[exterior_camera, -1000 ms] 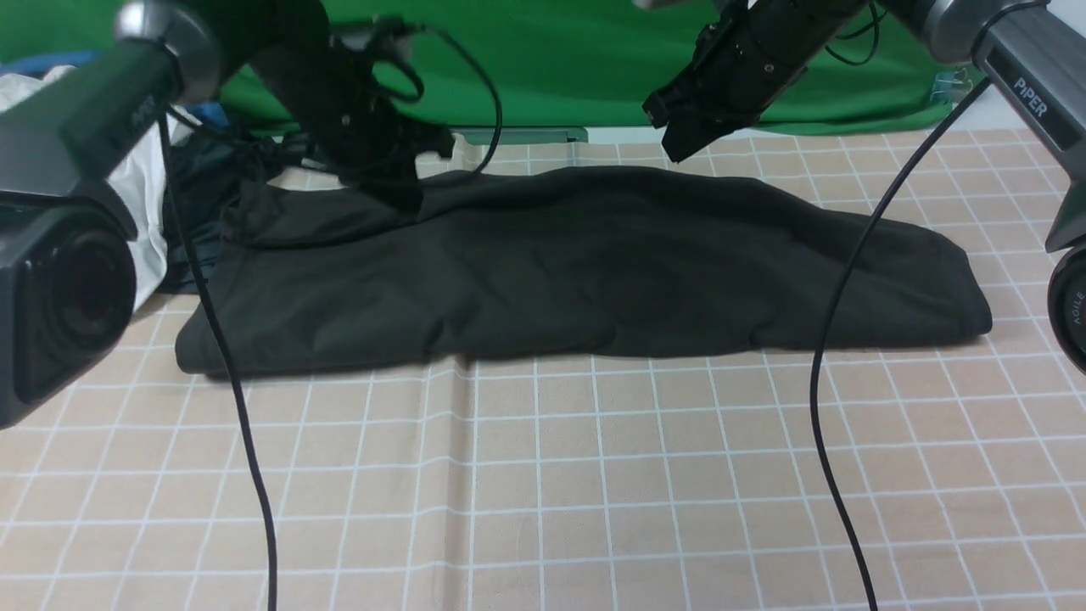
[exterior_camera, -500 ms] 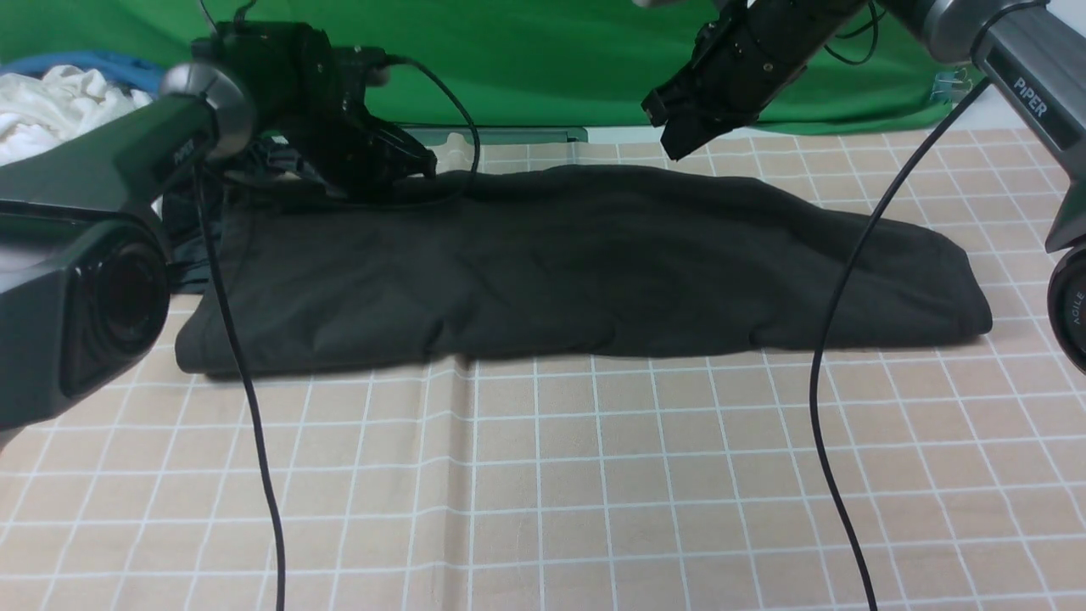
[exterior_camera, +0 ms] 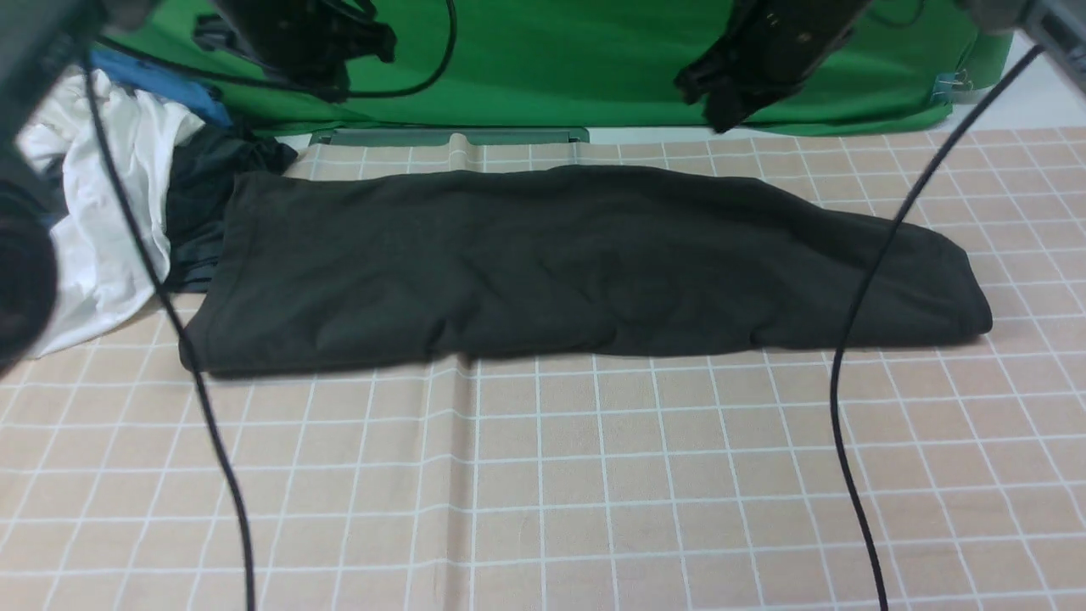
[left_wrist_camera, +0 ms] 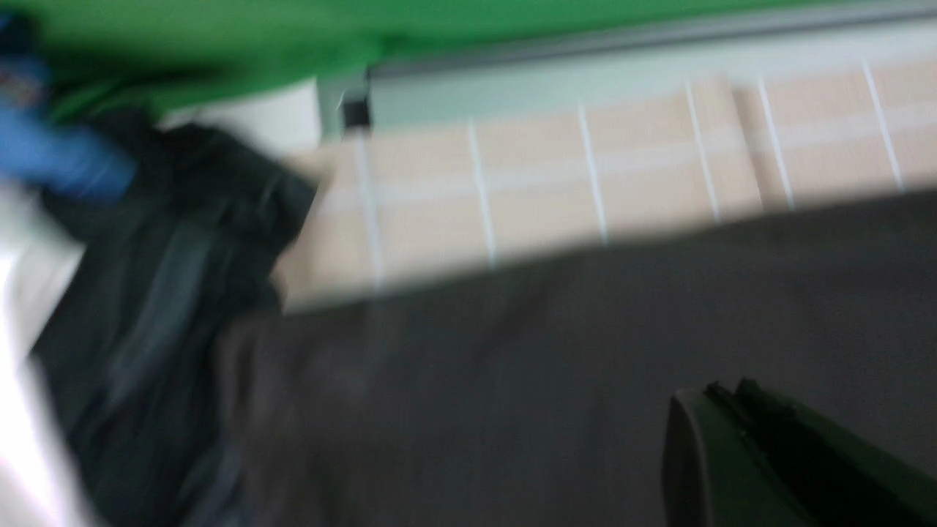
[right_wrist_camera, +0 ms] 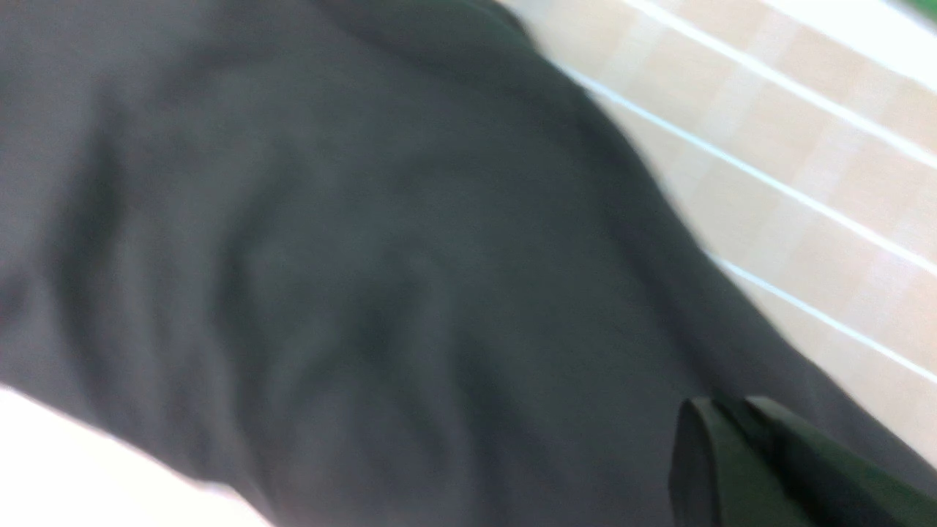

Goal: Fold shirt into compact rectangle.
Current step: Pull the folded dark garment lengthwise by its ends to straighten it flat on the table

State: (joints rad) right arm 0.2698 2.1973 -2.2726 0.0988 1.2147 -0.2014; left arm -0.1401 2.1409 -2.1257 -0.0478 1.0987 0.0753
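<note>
Checked tabletop (exterior_camera: 594,492): the black shirt (exterior_camera: 551,263) lies flat as a long folded band across the 12 o'clock half. A white garment (exterior_camera: 102,246) is heaped at its 9 o'clock end (dark grey garment (exterior_camera: 204,187) between). The left claw (left_wrist_camera: 721,395) hangs above 10 o'clock and the right claw (exterior_camera: 721,114) above 1 o'clock, both pinched closed and empty.

My left arm (exterior_camera: 25,280) is a black blurred bulk at 9 o'clock, my right arm (exterior_camera: 789,34) black at 1. Left gripper (exterior_camera: 335,81) and right gripper (exterior_camera: 721,114) are black and blocky. Left cable (exterior_camera: 197,378) and right cable (exterior_camera: 836,373) are thin and black. Up close the fingers (left_wrist_camera: 703,454) are dark with rounded tips.
</note>
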